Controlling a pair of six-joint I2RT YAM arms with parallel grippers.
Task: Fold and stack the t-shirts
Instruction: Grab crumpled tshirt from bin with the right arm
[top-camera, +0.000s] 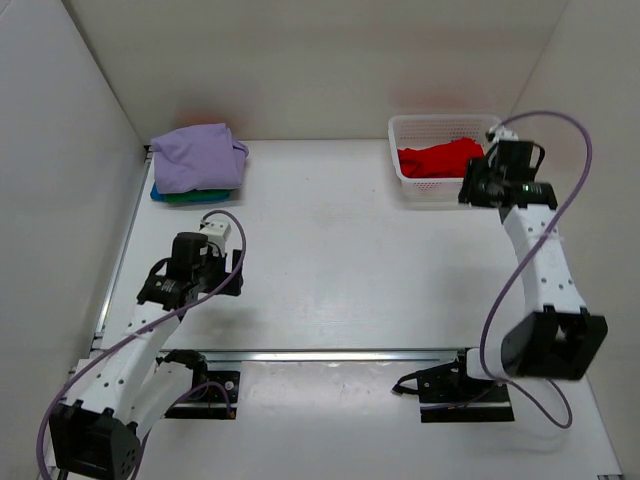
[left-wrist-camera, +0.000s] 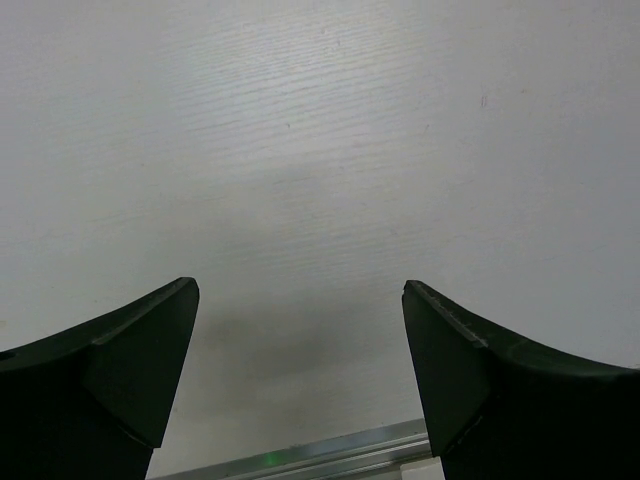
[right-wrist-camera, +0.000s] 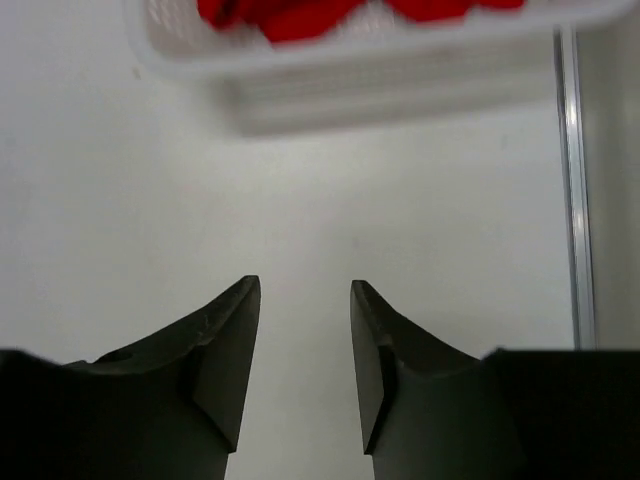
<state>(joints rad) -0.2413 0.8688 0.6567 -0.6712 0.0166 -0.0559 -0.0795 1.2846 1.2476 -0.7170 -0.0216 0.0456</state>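
A lavender purple t-shirt (top-camera: 195, 155) lies folded on top of the teal-blue and green t-shirts (top-camera: 188, 196) at the back left of the table. The bright red t-shirt (top-camera: 440, 158) (right-wrist-camera: 290, 15) lies crumpled in the white mesh basket (top-camera: 440, 122) (right-wrist-camera: 300, 65) at the back right. My right gripper (top-camera: 470, 190) (right-wrist-camera: 305, 290) hovers just in front of the basket's near right corner, partly open, with only bare table between its fingers. My left gripper (top-camera: 160, 292) (left-wrist-camera: 300, 290) is wide open over the bare table at the near left and holds nothing.
White walls enclose the table on the left, back and right. A metal rail (top-camera: 330, 353) (left-wrist-camera: 300, 455) runs across the near side in front of the arm bases. Another rail (right-wrist-camera: 570, 180) runs along the table's right edge beside the basket.
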